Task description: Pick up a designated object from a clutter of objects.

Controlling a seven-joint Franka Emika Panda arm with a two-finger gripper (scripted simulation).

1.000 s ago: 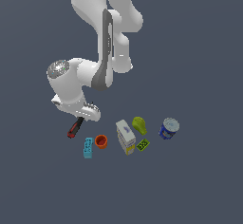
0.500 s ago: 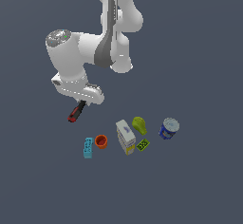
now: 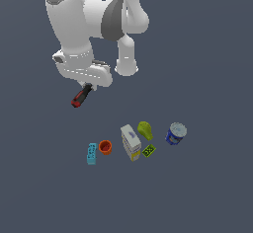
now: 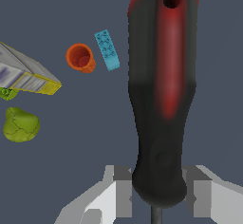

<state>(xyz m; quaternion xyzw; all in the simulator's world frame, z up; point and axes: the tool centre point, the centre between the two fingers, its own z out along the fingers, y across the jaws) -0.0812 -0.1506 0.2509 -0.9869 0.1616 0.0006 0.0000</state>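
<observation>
The screwdriver [image 3: 82, 96], with its red-and-black handle [image 4: 161, 90], hangs well above the floor with my gripper [image 3: 87, 85] shut on it. In the wrist view the two grey fingers [image 4: 118, 190] clamp the handle's lower end, and a sliver of thin shaft shows below. The rest of the clutter lies on the floor far under the arm: cyan studded block [image 3: 92, 153], orange cup [image 3: 105, 147], white-yellow box [image 3: 130, 142], green pear shape [image 3: 145, 129], green flat piece [image 3: 148, 150] and blue-white can [image 3: 175, 134].
The white arm's base [image 3: 126, 66] stands behind the gripper. In the wrist view the cup [image 4: 80, 58], block [image 4: 107, 50], box [image 4: 28, 76] and pear shape [image 4: 20, 125] show beside the handle, far below.
The arm has risen, carrying the screwdriver up off the floor and farther from the row of items. The other objects have not moved.
</observation>
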